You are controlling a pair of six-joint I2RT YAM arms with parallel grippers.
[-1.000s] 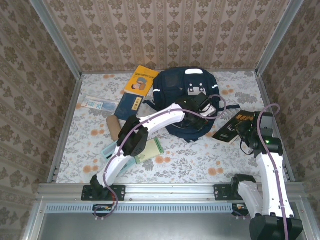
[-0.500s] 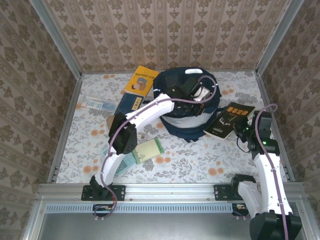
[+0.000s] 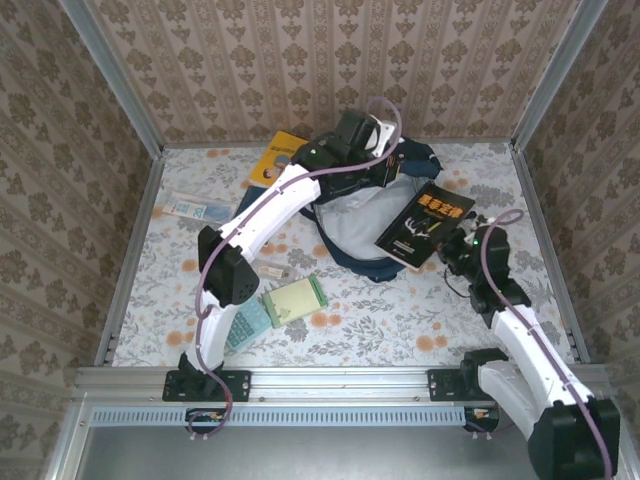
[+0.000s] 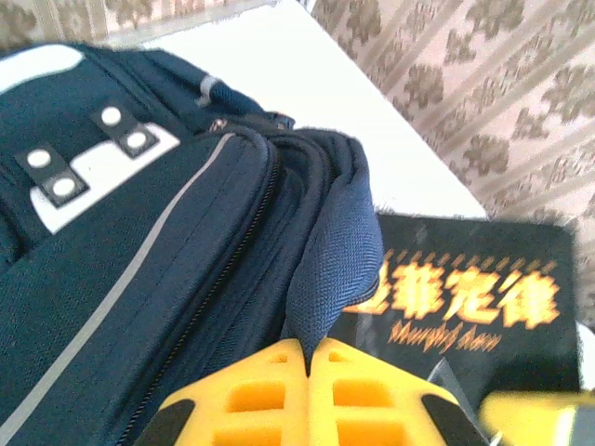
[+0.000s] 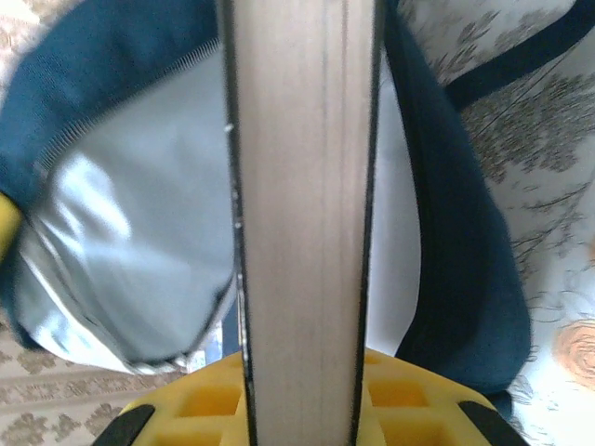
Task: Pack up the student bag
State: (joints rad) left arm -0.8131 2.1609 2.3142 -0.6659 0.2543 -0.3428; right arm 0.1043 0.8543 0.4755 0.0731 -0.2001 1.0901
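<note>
The student bag (image 3: 352, 232), navy with white stripes, lies at the back centre of the table with its mouth held wide, so the pale grey lining shows. My left gripper (image 3: 378, 152) is shut on the bag's upper fabric edge (image 4: 337, 251) and holds it raised; its yellow fingers (image 4: 251, 390) pinch the navy cloth. My right gripper (image 3: 457, 247) is shut on a black book (image 3: 425, 222) with orange lettering, tilted over the bag's right rim. In the right wrist view the book's page edge (image 5: 302, 214) stands between the jaws, with grey lining (image 5: 121, 251) to its left.
An orange book (image 3: 283, 160) lies at the back, left of the bag. A pale blue card (image 3: 190, 208) lies at the far left. A green notebook (image 3: 293, 298) and a teal case (image 3: 243, 326) sit at the front left. Metal rails and patterned walls enclose the table.
My left gripper has pulled the bag's upper edge up and toward the back wall, opening the bag wide. My right gripper has carried the black book left, up to the opening.
</note>
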